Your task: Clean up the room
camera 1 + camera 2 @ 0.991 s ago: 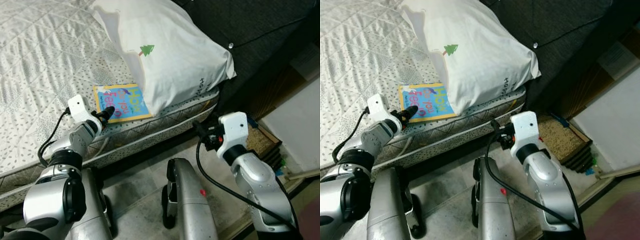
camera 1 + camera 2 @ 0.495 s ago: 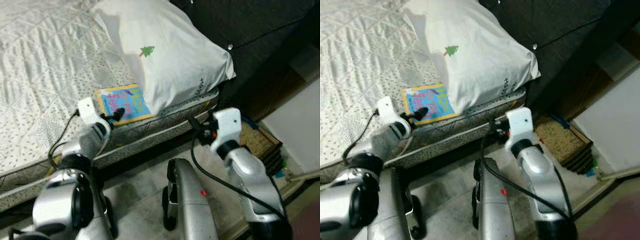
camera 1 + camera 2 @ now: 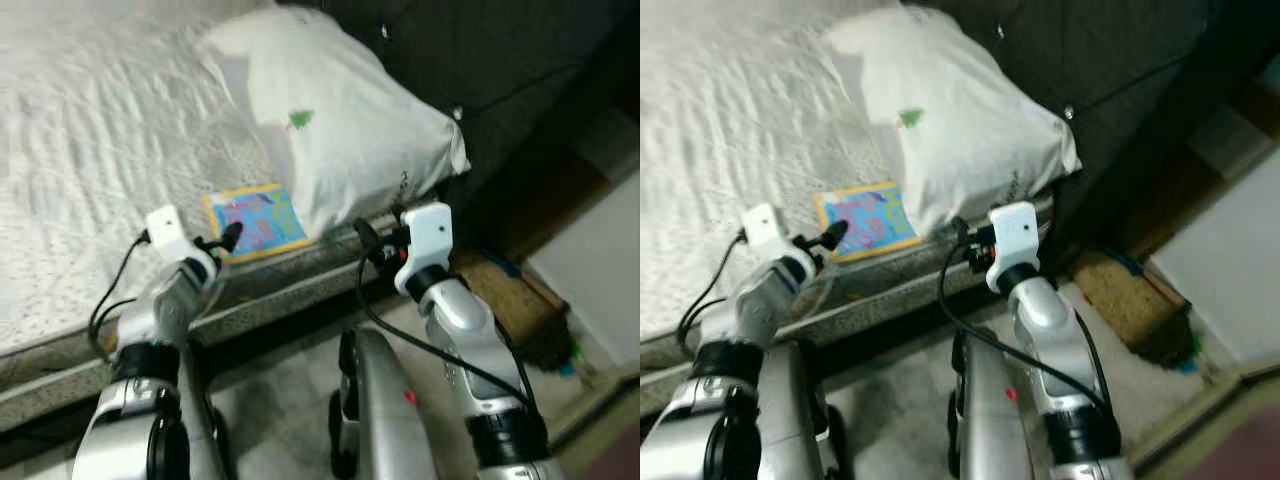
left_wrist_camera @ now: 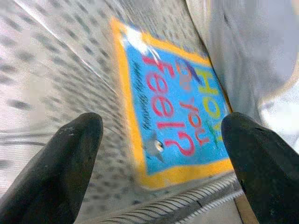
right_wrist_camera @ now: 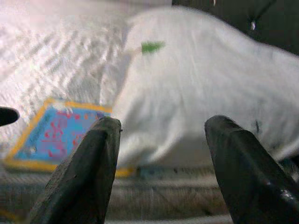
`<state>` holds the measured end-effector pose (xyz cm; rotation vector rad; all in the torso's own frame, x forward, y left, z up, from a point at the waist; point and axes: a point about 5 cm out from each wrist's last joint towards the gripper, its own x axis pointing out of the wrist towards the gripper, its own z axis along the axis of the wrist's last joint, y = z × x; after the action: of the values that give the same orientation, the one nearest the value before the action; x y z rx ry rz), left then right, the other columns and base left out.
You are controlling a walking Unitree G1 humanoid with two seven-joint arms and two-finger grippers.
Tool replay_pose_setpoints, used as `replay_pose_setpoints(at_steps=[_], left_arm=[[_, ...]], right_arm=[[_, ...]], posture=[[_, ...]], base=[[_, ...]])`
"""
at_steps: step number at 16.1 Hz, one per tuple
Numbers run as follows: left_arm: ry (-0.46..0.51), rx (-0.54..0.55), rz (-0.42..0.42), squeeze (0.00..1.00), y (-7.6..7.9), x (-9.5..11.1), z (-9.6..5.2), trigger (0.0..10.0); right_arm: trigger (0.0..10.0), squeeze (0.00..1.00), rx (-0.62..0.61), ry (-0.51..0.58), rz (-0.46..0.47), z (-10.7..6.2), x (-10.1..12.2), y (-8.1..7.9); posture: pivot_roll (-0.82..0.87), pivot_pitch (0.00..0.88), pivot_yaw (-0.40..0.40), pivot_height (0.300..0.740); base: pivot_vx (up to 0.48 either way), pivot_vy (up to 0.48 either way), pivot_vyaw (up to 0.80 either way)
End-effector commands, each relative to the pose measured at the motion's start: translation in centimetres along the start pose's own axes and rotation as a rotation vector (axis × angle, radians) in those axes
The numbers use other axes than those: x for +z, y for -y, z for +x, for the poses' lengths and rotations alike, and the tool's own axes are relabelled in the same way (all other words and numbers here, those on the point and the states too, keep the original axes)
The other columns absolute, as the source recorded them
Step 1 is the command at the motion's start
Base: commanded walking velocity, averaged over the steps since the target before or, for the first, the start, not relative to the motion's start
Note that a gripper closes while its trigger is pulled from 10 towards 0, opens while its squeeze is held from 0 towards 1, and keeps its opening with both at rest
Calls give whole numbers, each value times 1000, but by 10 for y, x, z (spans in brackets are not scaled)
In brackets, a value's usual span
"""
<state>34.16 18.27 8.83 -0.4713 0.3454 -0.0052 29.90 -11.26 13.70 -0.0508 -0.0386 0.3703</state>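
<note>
Thin blue picture book with yellow border (image 3: 256, 222): flat on white quilted bed (image 3: 90, 150) near mattress edge, one side tucked under white pillow (image 3: 340, 140).

Left gripper (image 4: 159, 140): risen a little since a second ago, fingers apart, straddling book's near corner, not touching. Judged: about to draw away from book.

Right gripper (image 5: 161, 140): at mattress edge, fingers apart, facing pillow, book just beside.

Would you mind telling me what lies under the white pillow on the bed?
The blue, yellow-bordered picture book has one edge tucked under the white pillow, on the quilted bedcover. Anything deeper beneath is hidden.
</note>
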Motion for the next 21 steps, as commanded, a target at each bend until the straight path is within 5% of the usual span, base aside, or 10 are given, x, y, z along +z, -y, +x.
replay_pose_setpoints(at_steps=[1,7,12,13,14,21], left_arm=[[39,18,18,1000,-1,2,-7,10000],[259,140,113,1000,-11,-4,-54,10000],[392,212,293,1000,-6,-3,-80,10000],[410,220,302,847,-6,-3,-82,10000],[418,211,312,55,-4,-2,-83,10000],[433,171,402,0,0,2,-74,10000]], right_arm=[[10000,0,-10,1,-3,1,-3,3],[10000,0,12,55,24,24,-2,-9],[10000,0,29,91,52,30,-2,-13],[10000,0,18,91,49,30,-4,-14],[10000,0,12,90,49,31,-5,-14],[10000,0,-13,117,59,38,-7,-8]], posture=[[-41,9,-104,545],[32,0,-111,545],[40,0,-120,545],[31,0,-107,554],[32,0,-104,559],[42,0,-68,633]], base=[[0,0,0],[0,0,0],[0,0,0],[0,0,0],[0,0,0],[0,0,0]])
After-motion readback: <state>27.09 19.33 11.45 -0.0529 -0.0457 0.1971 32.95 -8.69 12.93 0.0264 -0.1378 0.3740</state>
